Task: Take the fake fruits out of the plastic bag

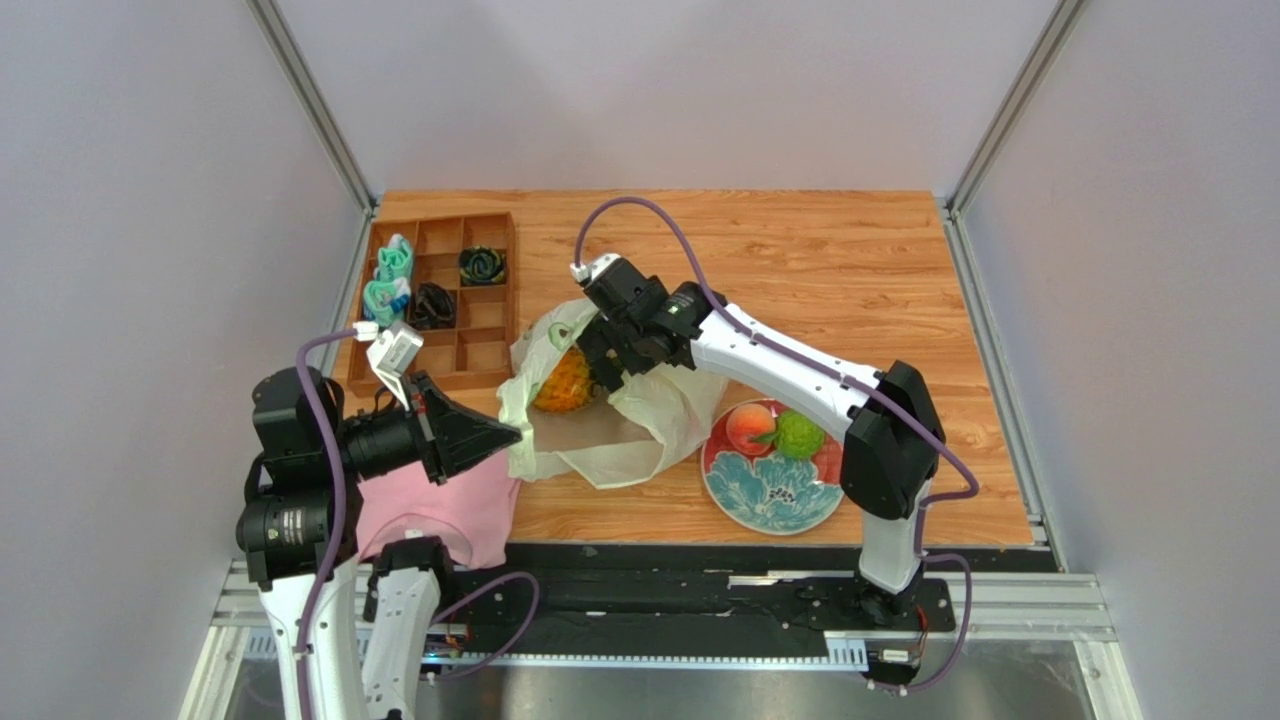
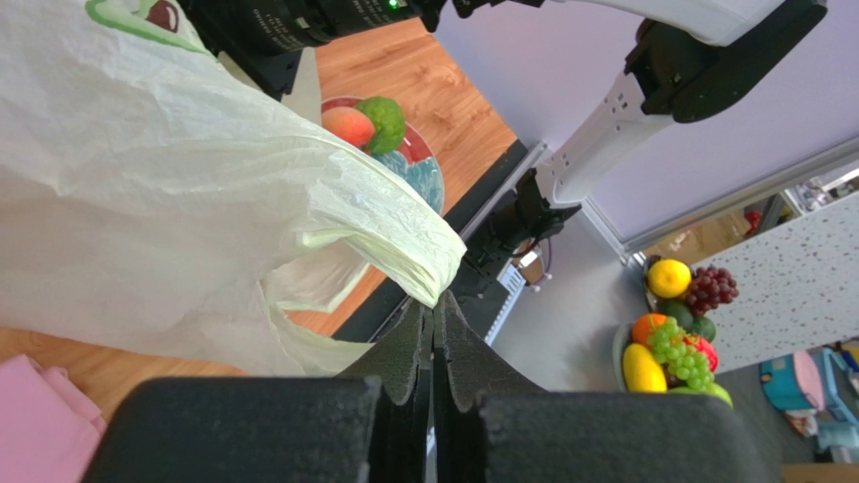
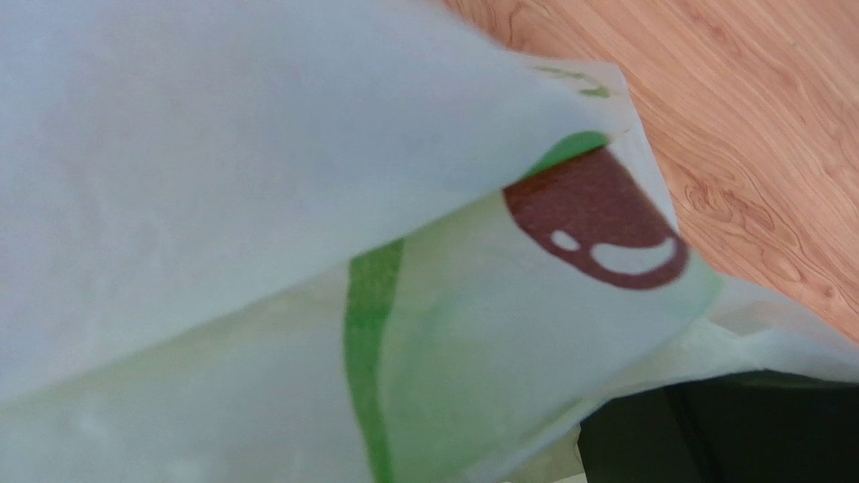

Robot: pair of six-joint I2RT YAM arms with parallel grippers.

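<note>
Pineapple (image 1: 565,386) sits in plastic bag (image 1: 639,428) beneath right hand (image 1: 609,360) — spread or not, unclear — left hand (image 2: 435,312) pinches bag.

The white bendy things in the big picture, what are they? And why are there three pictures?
They are two robot arms, on a black rail along the front of a wooden table. The big picture comes from a camera up above. The other two come from small cameras on each arm's wrist, so they look very close up. The left arm's fingers, its pinching end, are shut on the edge of a thin plastic bag with avocado pictures. The right arm's fingers are at the bag's mouth, by a toy pineapple; I can't tell whether they are open. A peach and a bumpy green ball lie on a flowery plate. A pink cloth and a wooden sorting tray lie nearby.
</note>
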